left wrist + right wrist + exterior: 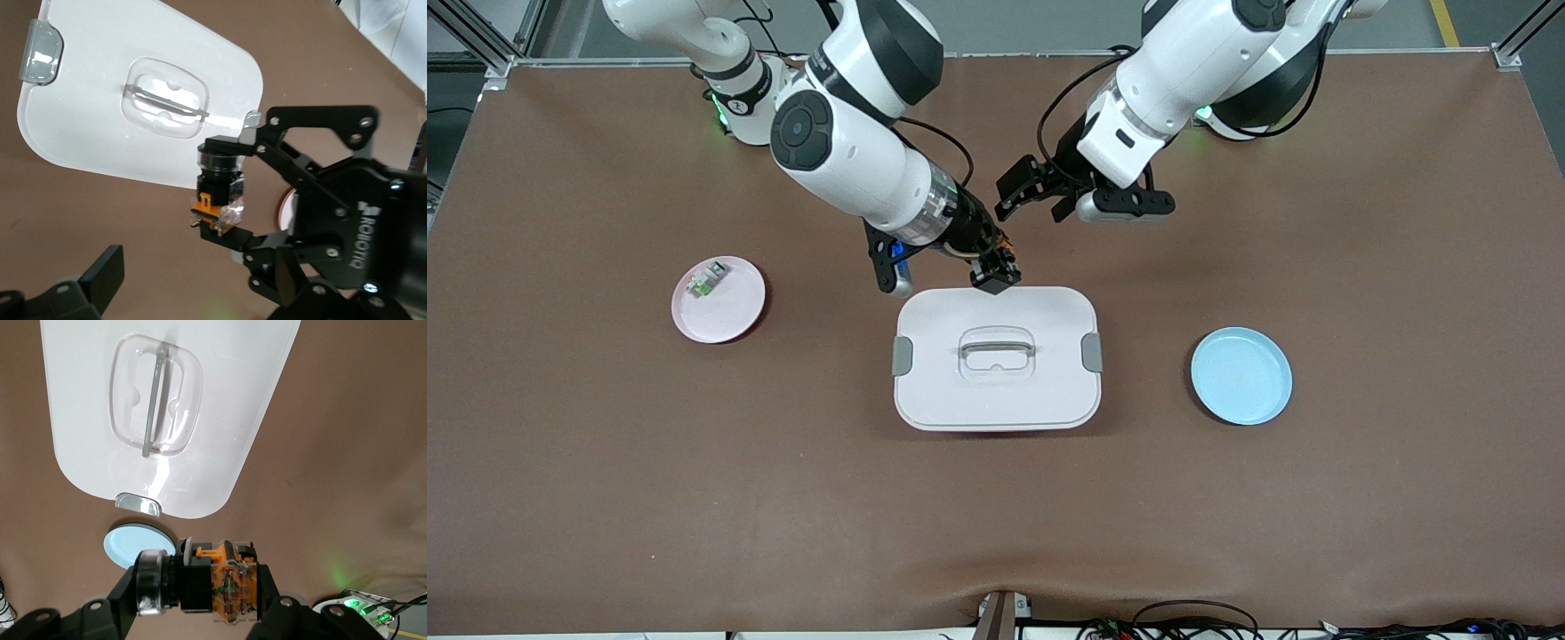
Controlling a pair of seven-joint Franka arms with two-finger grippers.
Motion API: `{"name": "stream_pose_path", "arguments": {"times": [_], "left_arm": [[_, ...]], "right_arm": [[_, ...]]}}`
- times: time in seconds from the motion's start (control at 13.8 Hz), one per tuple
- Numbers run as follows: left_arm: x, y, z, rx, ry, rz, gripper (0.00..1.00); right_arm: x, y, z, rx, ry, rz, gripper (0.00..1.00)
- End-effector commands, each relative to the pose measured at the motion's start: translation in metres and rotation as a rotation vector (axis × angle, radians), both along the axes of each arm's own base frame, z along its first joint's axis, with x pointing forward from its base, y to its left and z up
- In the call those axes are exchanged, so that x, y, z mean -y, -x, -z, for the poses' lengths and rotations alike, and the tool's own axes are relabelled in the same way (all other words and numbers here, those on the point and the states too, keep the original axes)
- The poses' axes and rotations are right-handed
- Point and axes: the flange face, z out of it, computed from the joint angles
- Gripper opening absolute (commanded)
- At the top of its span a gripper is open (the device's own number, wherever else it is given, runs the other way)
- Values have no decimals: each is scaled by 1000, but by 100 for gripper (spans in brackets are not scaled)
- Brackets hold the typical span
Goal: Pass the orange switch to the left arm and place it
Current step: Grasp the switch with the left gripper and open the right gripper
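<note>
The right tool [996, 267] pinches the orange switch [200, 579] lying level over the box [996, 396] edge; the left tool [1021, 191], spread, hangs beside.

Box [996, 418]: on the table [605, 498], at mid-table, between the two plates.
Plate with part [729, 311]: on the table, toward the right arm's end, well apart from the box.
Small part [703, 282]: on that plate, near the rim farther from the front camera.
Bare plate [1241, 375]: on the table, toward the left arm's end, slightly nearer the front camera than the plate with part.
Right gripper [999, 269]: over the box edge farther from the front camera; switch [207, 577] between its fingers.
Left gripper [1021, 191]: over the table, just beside the right gripper.
</note>
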Motion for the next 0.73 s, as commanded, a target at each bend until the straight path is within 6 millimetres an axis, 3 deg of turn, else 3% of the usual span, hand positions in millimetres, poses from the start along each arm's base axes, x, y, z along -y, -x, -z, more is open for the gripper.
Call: {"name": "stream_pose_path", "arguments": {"times": [0.0, 0.65], "left_arm": [[-11, 9, 12, 31, -13, 41, 100], [-14, -1, 20, 80, 103, 22, 92]], "right_arm": [[-3, -1, -19, -49, -29, -3, 0], [-14, 3, -31, -95, -81, 35, 0]]}}
